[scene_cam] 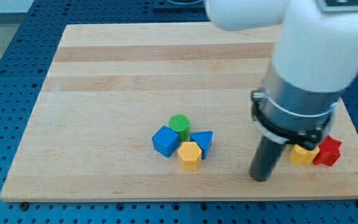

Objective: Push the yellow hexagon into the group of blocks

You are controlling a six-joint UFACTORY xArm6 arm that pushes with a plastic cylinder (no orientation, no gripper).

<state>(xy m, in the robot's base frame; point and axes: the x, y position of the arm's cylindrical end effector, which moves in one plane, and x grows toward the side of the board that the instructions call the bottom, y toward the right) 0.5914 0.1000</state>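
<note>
The yellow hexagon [190,155] sits at the lower middle of the wooden board [135,81]. It touches a blue cube [165,141] on its left, a blue triangle [202,141] on its right, and lies just below a green cylinder [179,125]. These blocks form one tight group. My tip [261,178] rests on the board well to the right of the group, apart from the hexagon. A yellow block [303,154] and a red star-shaped block [328,151] lie just right of the rod, partly hidden by the arm.
The white and grey arm body [309,62] fills the view's upper right and hides part of the board there. The board's bottom edge runs just below my tip. A blue perforated table [5,93] surrounds the board.
</note>
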